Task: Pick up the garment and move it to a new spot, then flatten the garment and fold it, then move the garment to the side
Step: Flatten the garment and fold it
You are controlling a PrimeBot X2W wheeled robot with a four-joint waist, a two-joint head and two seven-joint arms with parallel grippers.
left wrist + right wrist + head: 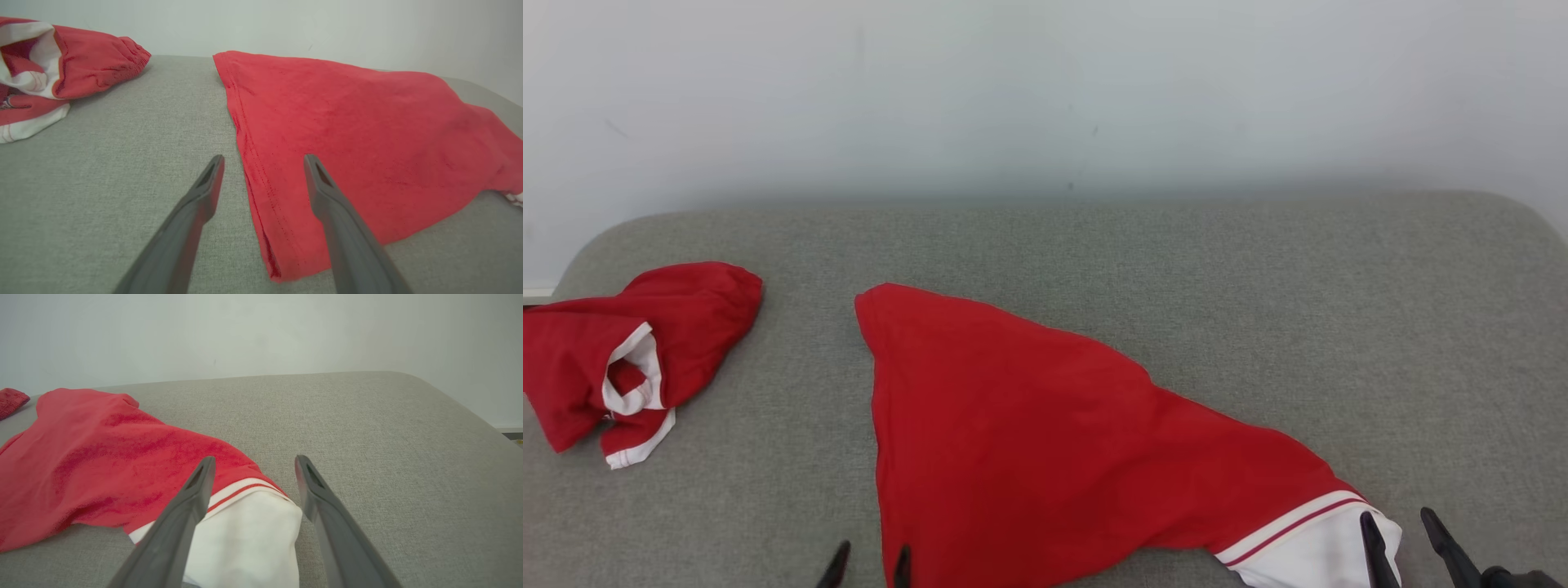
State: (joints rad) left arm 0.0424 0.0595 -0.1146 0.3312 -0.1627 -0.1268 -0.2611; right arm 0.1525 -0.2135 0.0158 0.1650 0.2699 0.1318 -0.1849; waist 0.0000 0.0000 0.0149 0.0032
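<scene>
The red garment (1029,441) lies spread near the front edge of the grey cushion (1258,310), its white sleeve (1307,555) toward the front right. It looks like soft, light knit that will sag and slide, so I'd pinch it at the stitched hem and the sleeve cuff. The left gripper (874,547) is spread wide astride the hem and the right gripper (1395,514) is spread over the sleeve; neither pinches anything. The collar and other sleeve are hidden, and the near part is cut off. A second red heap (645,351) sits at the left edge.
</scene>
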